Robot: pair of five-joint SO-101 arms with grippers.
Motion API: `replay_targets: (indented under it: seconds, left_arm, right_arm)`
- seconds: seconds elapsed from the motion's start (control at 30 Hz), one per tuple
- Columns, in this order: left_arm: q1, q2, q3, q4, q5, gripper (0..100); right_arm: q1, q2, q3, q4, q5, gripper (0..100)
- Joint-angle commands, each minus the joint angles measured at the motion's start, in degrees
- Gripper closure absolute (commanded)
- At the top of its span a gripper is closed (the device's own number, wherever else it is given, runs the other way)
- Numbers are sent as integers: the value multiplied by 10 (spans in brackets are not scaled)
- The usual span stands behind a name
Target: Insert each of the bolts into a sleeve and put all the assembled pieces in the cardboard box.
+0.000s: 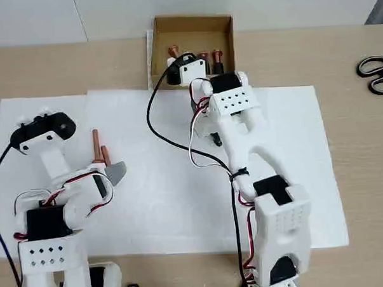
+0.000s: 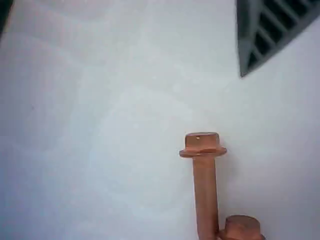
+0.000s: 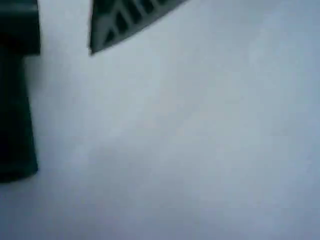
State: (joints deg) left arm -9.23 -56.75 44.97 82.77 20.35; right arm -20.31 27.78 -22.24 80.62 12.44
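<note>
- High view: the cardboard box point(image 1: 223, 34) sits at the table's point(image 1: 327, 55) far edge, touching the white sheet point(image 1: 168, 202). Three assembled pieces point(image 1: 217, 56), with copper heads over dark bodies, stand inside it along the near wall.
- High view: the first bolt point(image 1: 97, 146) and the second bolt point(image 1: 105, 155) lie side by side on the sheet's left part, well apart from the box. Their heads point toward the near edge.
- High view: the left gripper point(image 1: 111, 172) rests just beside the heads of these bolts. Whether it is released or clenched cannot be told.
- High view: the right arm point(image 1: 242, 147) stretches across the sheet toward the box. Its wrist camera housing lies over the box's near wall. Scissors point(image 1: 374, 72) lie on the bare table to the right.
- Left wrist view: both bolts lie flat on the sheet, close together, the first reaching farther than the second. A dark ribbed gripper part hangs apart from them.
- Right wrist view: the right gripper point(image 3: 131, 24) shows as a dark ribbed part above the sheet, and its state cannot be told. A dark cylinder point(image 3: 15, 100) stands near it; whether it is a sleeve cannot be told.
</note>
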Motion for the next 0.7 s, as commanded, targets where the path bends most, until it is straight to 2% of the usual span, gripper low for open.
replay_targets:
  seconds: [0.0, 0.3, 0.5, 0.67]
  left_arm:
    - [-2, -4, -1, -2, -5, 701]
    - [-2, -4, -1, -2, -5, 701]
    - [-2, -4, -1, -2, -5, 701]
    - [-2, -4, -1, -3, -5, 701]
  right_arm:
    - [-1, 14, -4, -24, 5, 815]
    - [-2, 62, -4, -65, 5, 819]
    - [0, 62, -4, -65, 6, 992]
    - [10, 59, -23, -49, 6, 995]
